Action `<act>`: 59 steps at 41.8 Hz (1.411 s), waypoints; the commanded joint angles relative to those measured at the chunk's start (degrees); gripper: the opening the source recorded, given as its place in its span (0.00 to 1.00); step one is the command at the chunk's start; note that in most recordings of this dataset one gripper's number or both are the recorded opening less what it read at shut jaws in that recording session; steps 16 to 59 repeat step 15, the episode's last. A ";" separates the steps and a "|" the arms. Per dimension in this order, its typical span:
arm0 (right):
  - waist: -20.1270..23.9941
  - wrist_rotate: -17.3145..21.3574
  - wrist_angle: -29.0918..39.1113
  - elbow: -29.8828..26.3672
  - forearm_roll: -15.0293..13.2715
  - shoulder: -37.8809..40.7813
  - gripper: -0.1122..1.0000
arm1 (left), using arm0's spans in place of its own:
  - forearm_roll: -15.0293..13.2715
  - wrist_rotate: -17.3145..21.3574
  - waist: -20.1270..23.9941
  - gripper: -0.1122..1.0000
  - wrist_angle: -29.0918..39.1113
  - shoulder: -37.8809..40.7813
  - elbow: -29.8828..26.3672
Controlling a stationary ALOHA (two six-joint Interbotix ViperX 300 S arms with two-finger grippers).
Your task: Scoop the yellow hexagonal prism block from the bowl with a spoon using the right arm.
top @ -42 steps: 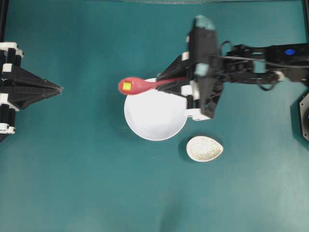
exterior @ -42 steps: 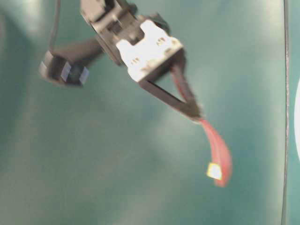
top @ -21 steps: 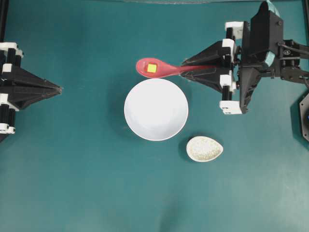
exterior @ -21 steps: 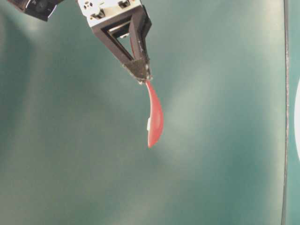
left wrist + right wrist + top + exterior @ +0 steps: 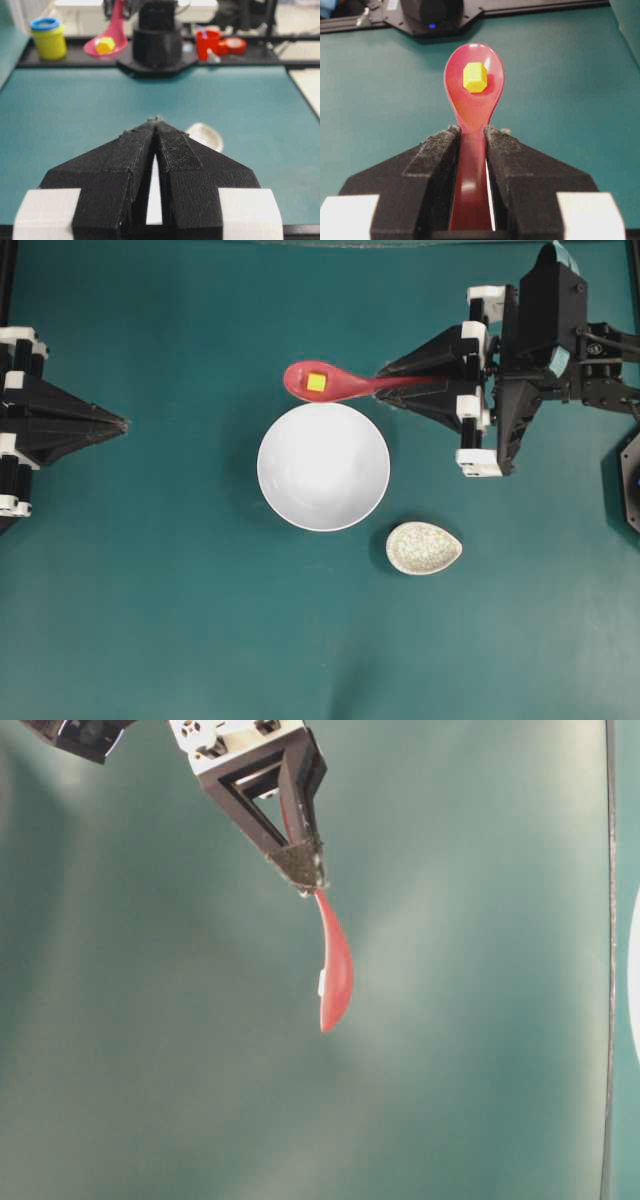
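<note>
Beside the bowl (image 5: 323,467), right jaws pinch the spoon (image 5: 330,382); left jaws pressed together.

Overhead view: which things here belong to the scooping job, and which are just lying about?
Part of the job:
spoon
yellow block, in the spoon
white bowl
right gripper, holding the spoon

Lying about:
speckled dish
left gripper, shut

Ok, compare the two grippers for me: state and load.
The right gripper is clamped on the spoon handle, carrying the yellow hexagonal block beside the white bowl; the left gripper is shut and empty. In the overhead view the right one is by the bowl, the left at the table's edge. Both point inward, level.
</note>
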 commanded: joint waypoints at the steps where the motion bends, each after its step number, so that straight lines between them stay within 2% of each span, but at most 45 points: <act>1: 0.09 -0.09 -0.53 -0.62 0.18 -1.05 0.30 | 0.18 0.00 0.09 0.10 -0.62 0.53 -0.97; 59: 0.09 -0.09 -0.18 -0.62 0.09 -1.05 0.30 | 0.18 0.00 0.09 0.10 -0.62 0.44 -1.05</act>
